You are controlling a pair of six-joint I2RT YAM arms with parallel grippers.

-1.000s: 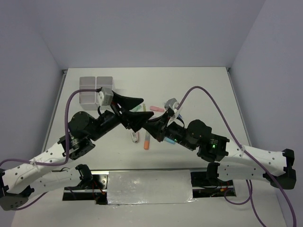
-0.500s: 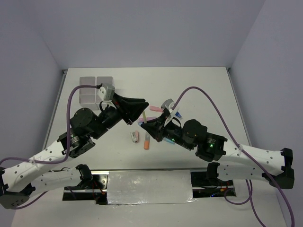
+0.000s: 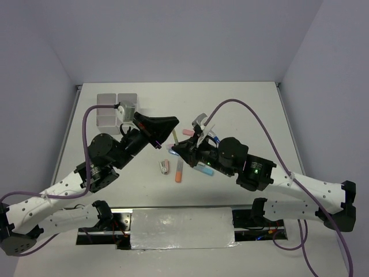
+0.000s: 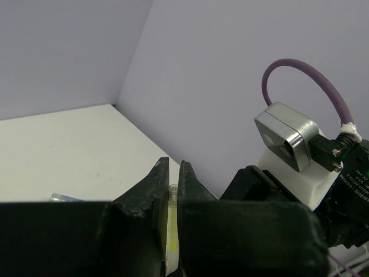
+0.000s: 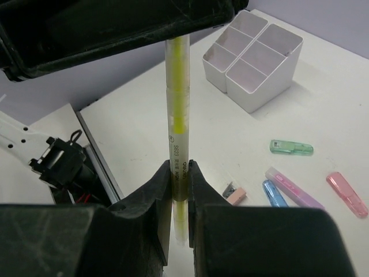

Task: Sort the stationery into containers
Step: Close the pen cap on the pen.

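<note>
A thin yellow pen (image 5: 177, 86) stands upright in mid-air between both grippers. My right gripper (image 5: 179, 170) is shut on its lower part. My left gripper (image 4: 173, 173) is shut on its other end, the pen (image 4: 172, 231) showing in the narrow slit between the jaws. From above, the pen (image 3: 174, 137) bridges the left gripper (image 3: 173, 124) and the right gripper (image 3: 176, 148) over the table's middle. The containers (image 3: 108, 98), a whitish block of six compartments (image 5: 262, 95), stand at the far left. Other stationery lies loose: a green stick (image 5: 291, 148), a purple stick (image 5: 294, 187), a blue one (image 5: 275, 193), a pink one (image 5: 346, 194).
An orange stick (image 3: 179, 172) and a small pinkish piece (image 3: 165, 167) lie below the grippers on the table. A short peach piece (image 5: 235, 195) lies near the blue stick. The right wrist's camera block (image 4: 286, 135) hangs close in front of the left gripper.
My left gripper has shut onto the yellow pen's free end, having been wide open before. Both grippers have drifted slightly forward, the right still gripping the pen.
</note>
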